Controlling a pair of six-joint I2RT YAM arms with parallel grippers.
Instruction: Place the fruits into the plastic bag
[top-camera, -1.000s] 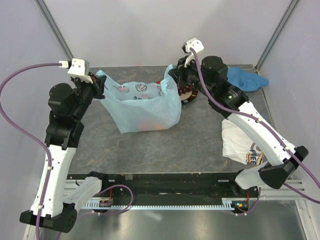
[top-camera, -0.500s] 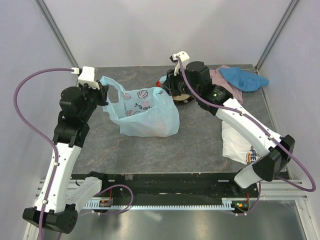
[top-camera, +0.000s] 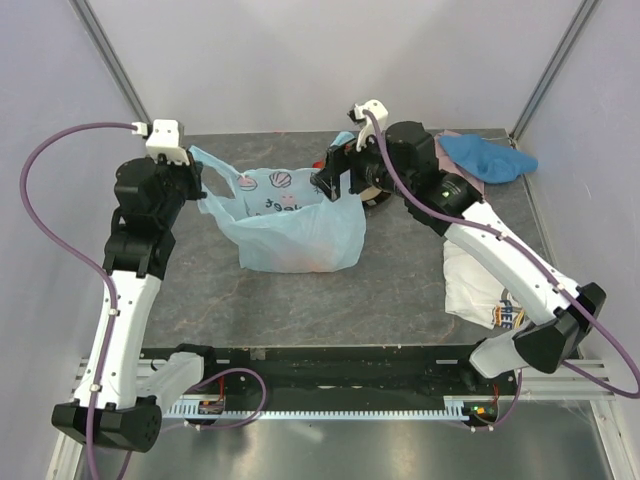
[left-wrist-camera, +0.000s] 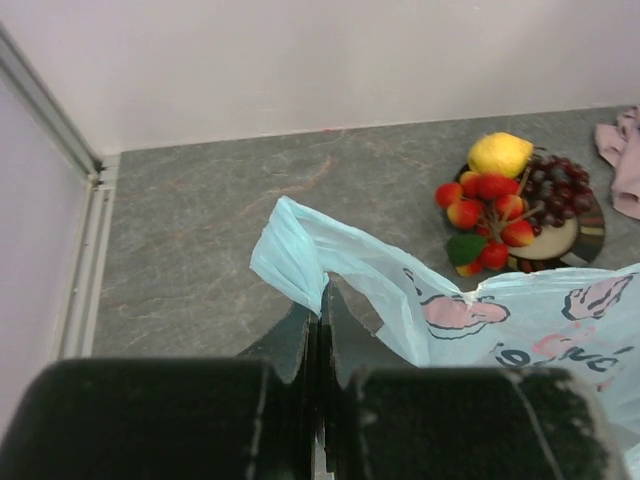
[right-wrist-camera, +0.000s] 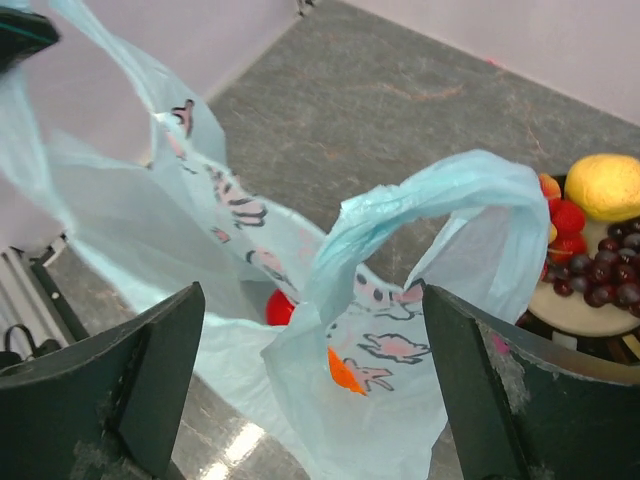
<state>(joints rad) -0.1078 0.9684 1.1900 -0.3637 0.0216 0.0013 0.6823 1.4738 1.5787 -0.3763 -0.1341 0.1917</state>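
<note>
Two grippers: your left gripper (left-wrist-camera: 320, 300) is clamped on the plastic bag's (top-camera: 295, 225) handle; your right gripper (right-wrist-camera: 312, 290) gapes wide, gripping nothing.
Bag: mid-table, its other handle (right-wrist-camera: 420, 195) standing between your open right jaws.
Fruits: lemon (left-wrist-camera: 500, 153), grapes (left-wrist-camera: 560, 180) and cherries (left-wrist-camera: 490, 200) on the plate (left-wrist-camera: 590, 235) behind; orange (right-wrist-camera: 342, 370) inside the bag.

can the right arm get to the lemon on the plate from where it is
Probably yes. The right end effector is open and near the plate, where the lemon lies uncovered. One handle of the plastic bag hangs between its fingers, though, so it must clear that first.
</note>
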